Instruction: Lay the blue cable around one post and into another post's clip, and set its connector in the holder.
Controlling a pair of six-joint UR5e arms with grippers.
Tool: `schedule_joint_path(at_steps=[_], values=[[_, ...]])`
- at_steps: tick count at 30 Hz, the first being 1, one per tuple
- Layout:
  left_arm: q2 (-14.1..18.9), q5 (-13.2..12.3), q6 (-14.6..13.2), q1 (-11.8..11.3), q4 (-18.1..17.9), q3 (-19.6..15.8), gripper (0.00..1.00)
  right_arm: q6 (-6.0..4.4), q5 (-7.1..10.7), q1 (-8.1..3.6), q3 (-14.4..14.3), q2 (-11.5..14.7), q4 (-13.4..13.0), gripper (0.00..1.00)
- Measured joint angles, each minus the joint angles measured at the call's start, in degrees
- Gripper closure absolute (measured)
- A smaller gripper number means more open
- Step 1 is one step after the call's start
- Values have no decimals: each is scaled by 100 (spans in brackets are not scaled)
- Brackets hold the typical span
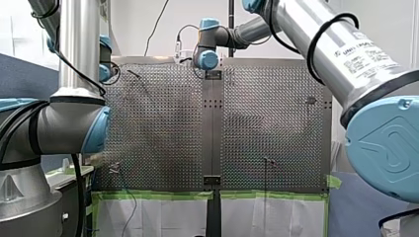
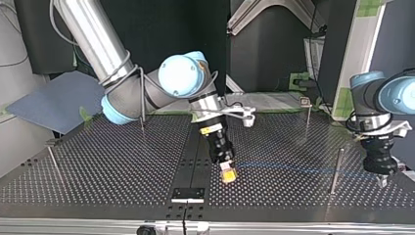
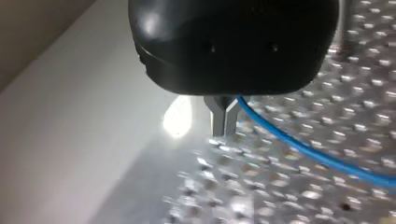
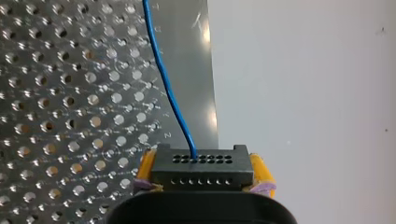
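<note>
- Where the perforated worktop (image 2: 122, 161) has a plain strip (image 2: 193, 161) down its middle, my right end effector (image 2: 228, 175) hangs tilted just above it in the top view, near that view's front edge
- Its yellow pads (image 4: 260, 170) are clamped on the two sides of a black connector (image 4: 201, 167), whose face shows rows of small holes
- The blue cable (image 4: 169, 93) leaves one of those holes and runs away over the worktop, sideways from the strip
- In the top view the cable shows as a thin, faint line from the connector toward my left end effector (image 2: 383, 182), passing an upright post (image 2: 335, 169); whether it touches the post cannot be told
- In the left wrist view, the metal fingers (image 3: 218, 119) are pressed together just over the worktop, gripping the cable, which slants away from them
</note>
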State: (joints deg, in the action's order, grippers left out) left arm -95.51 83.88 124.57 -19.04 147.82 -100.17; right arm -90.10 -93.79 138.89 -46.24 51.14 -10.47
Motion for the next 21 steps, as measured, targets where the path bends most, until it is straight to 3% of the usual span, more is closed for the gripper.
schedule_joint_path(at_steps=[7,14,21], values=[[-169,-218,-119,28,29,81,100,6,1,-51,243,-177,93,100],[-420,-276,-368,57,199,186,100,9,-4,-67,266,-279,100,100],[-511,-303,-328,64,212,187,100,9,-37,-85,268,-334,131,100]])
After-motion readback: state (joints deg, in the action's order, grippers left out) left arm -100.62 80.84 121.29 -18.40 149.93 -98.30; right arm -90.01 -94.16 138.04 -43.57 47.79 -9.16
